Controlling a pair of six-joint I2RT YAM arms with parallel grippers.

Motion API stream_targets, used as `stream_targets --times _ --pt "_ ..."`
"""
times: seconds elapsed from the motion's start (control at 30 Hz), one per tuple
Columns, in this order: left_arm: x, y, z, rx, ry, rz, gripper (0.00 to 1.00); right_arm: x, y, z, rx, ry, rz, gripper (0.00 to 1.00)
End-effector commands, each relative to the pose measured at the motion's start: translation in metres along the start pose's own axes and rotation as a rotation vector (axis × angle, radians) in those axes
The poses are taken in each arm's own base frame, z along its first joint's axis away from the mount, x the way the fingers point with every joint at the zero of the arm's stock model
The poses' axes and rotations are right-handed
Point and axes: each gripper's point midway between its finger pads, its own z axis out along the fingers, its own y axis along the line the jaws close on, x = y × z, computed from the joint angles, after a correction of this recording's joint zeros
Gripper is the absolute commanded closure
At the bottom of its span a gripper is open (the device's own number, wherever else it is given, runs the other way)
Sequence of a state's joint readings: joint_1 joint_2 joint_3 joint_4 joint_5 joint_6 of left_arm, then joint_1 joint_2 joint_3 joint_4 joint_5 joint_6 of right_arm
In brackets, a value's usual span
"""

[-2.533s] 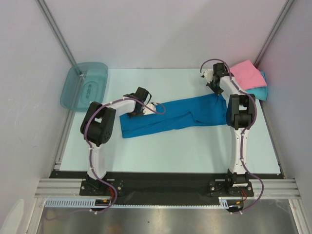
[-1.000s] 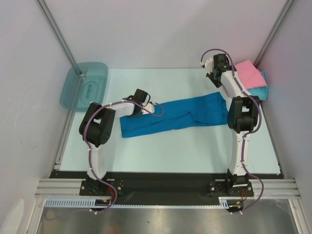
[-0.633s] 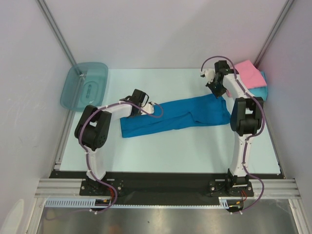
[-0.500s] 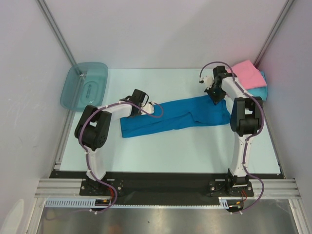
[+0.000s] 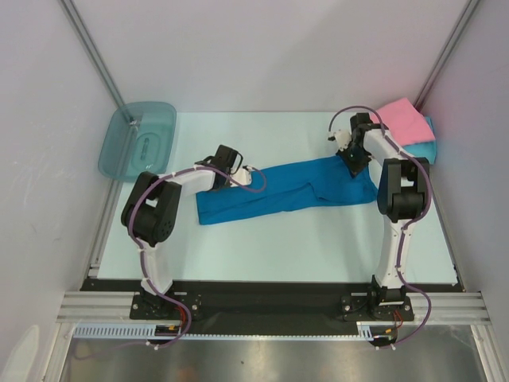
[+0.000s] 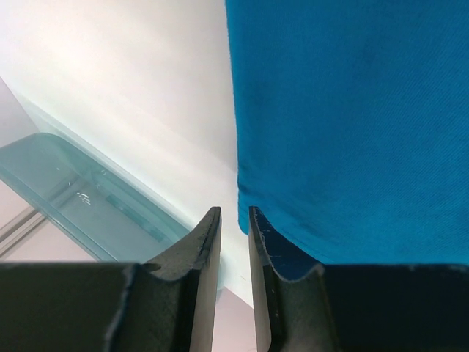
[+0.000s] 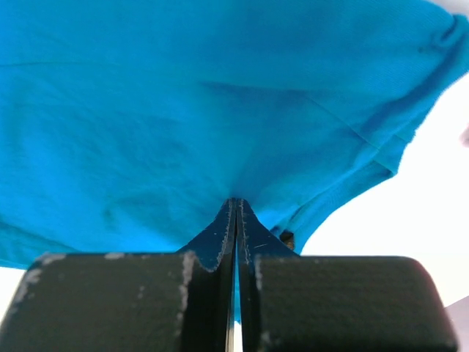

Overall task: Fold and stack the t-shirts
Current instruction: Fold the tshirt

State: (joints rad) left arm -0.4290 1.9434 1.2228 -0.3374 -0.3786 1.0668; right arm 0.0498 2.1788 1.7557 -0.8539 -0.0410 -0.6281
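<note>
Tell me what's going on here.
Two robot arms are working on the blue t-shirt, stretched across the table. The right gripper is shut on it near its right end; the left gripper, jaws slightly apart, sits at its edge near the left end. The pink t-shirt lies on the turquoise t-shirt at far right.

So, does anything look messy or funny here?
Yes. The blue t-shirt lies slanted across the table in a long rumpled band, its right end pinched in the right gripper. The teal bin sticks out past the table's left edge.
</note>
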Motion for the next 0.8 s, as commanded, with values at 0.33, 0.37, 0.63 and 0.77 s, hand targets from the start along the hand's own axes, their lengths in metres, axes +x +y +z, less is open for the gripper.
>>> stream_targets --times 0.33,0.37,0.63,0.77 --pt "0.001 0.069 -0.047 -0.235 -0.033 -0.060 0.72 -0.001 -0.039 0.029 0.089 0.008 0.071 1.00" --pt "0.002 0.072 -0.048 -0.248 -0.030 -0.057 0.72 -0.002 -0.041 0.030 0.093 0.005 0.071 1.00" --pt "0.015 0.084 -0.066 -0.313 -0.001 -0.048 0.72 -0.021 -0.065 0.051 0.155 -0.012 0.060 1.00" --pt "0.021 0.084 -0.069 -0.319 0.013 -0.031 0.72 -0.034 -0.073 0.062 0.180 -0.020 0.022 1.00"
